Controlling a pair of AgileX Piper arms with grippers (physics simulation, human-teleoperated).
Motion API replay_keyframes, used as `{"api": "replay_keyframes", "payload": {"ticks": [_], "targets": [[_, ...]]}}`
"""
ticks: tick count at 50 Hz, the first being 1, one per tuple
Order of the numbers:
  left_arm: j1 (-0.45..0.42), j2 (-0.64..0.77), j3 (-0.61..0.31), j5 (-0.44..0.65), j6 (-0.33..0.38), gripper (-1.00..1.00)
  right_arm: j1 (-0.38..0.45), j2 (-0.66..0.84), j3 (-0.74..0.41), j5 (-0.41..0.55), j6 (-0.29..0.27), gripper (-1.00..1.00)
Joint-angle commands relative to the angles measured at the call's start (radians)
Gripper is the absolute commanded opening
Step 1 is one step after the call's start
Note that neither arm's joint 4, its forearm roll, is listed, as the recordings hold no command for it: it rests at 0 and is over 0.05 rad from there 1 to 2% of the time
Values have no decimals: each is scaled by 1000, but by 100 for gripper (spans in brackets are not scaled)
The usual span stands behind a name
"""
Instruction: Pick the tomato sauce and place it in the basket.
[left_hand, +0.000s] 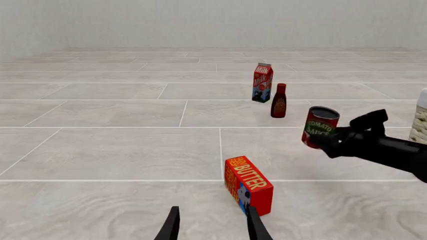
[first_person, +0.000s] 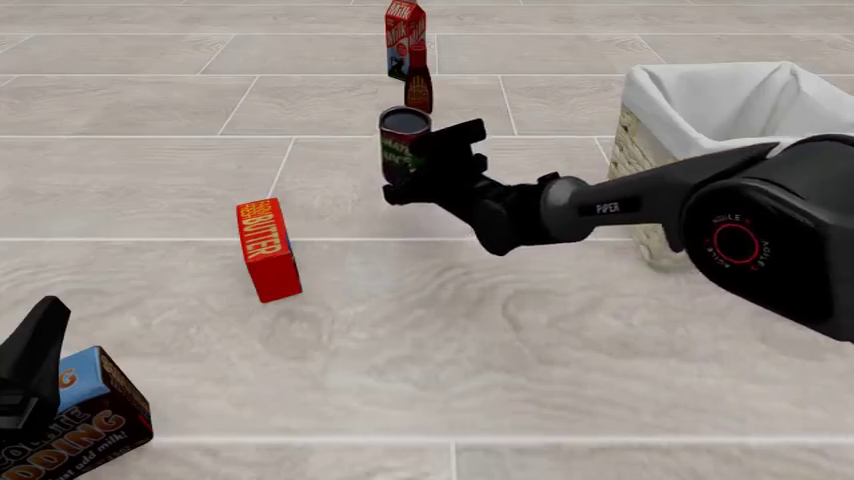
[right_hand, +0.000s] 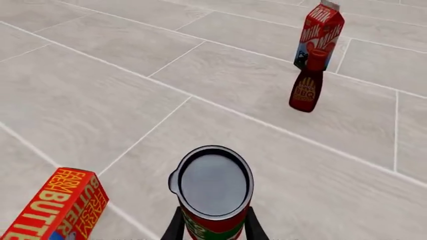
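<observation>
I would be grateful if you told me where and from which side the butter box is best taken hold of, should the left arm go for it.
Grip the butter box across its two broad printed faces, about mid-height, coming down from above. It lies lengthwise on a long side, low and stable, so a sideways push would more likely slide it. The left tool is open and already faces it. The right tool is occupied with the tomato sauce.

The tomato sauce (first_person: 403, 140) sits left of the basket (first_person: 707, 100), butter box (first_person: 267, 249) farther left.

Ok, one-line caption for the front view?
Right gripper holds the tomato sauce off the table, left of the basket; butter box lies nearby.
</observation>
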Motion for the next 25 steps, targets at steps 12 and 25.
{"api": "replay_keyframes", "payload": {"ticks": [12, 25], "targets": [[0, 0, 0, 0, 0, 100, -13, -123, 99, -16, -12, -100], [0, 0, 0, 0, 0, 100, -30, -195, 163, -28, -30, -100]]}}
